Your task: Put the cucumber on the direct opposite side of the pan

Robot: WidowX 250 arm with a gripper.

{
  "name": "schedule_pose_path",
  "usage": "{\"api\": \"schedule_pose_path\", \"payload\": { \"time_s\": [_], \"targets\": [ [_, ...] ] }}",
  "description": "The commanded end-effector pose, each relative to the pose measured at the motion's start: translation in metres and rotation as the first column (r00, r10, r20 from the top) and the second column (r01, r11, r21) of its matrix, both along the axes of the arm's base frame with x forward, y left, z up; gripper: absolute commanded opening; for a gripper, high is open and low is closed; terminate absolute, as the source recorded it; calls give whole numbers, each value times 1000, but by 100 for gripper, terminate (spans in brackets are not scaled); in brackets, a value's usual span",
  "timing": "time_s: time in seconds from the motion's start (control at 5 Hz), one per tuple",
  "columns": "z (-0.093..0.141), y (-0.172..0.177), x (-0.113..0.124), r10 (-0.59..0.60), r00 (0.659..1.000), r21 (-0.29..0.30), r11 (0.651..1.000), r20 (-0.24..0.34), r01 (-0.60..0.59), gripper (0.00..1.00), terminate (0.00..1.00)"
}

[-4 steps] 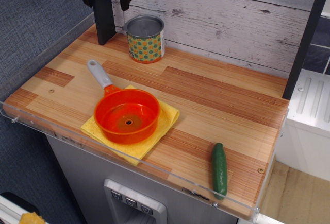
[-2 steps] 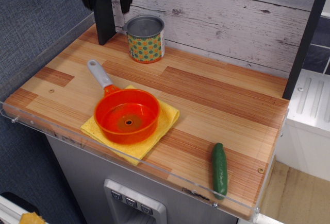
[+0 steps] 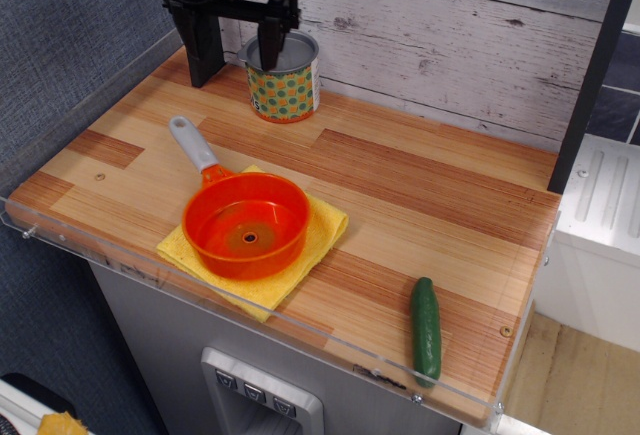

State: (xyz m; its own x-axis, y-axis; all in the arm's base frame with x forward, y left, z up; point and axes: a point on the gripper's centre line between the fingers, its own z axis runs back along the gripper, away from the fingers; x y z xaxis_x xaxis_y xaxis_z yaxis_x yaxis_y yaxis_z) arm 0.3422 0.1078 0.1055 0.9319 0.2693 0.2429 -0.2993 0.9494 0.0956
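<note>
The dark green cucumber (image 3: 426,330) lies on the wooden counter near its front right corner, pointing front to back. The orange pan (image 3: 246,225) with a grey handle (image 3: 193,144) sits on a yellow cloth (image 3: 320,238) at the front left, handle pointing back-left. My black gripper (image 3: 232,47) hangs at the back left, high above the counter, far from the cucumber. Its two fingers are spread apart and hold nothing.
A dotted metal can (image 3: 282,76) stands at the back just right of the gripper. A white plank wall runs along the back. A clear plastic lip (image 3: 260,327) edges the counter's front. A black post (image 3: 590,75) stands at the right.
The gripper has come down and moved slightly right, so more of it shows and its right finger is now in front of the can. The cucumber and pan have not moved.
</note>
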Motion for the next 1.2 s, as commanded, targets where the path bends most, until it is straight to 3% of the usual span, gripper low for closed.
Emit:
{"api": "schedule_pose_path", "payload": {
  "time_s": [0.0,0.2,0.4,1.0],
  "targets": [
    [33,-60,-35,-54,998,-69,996,23,56,100,0],
    [19,-89,-52,-94,996,-67,993,0,94,100,0],
    [9,-117,-71,-92,995,-193,978,-38,83,100,0],
    [-49,-180,-90,-155,987,-161,976,-38,147,100,0]
  ]
}}
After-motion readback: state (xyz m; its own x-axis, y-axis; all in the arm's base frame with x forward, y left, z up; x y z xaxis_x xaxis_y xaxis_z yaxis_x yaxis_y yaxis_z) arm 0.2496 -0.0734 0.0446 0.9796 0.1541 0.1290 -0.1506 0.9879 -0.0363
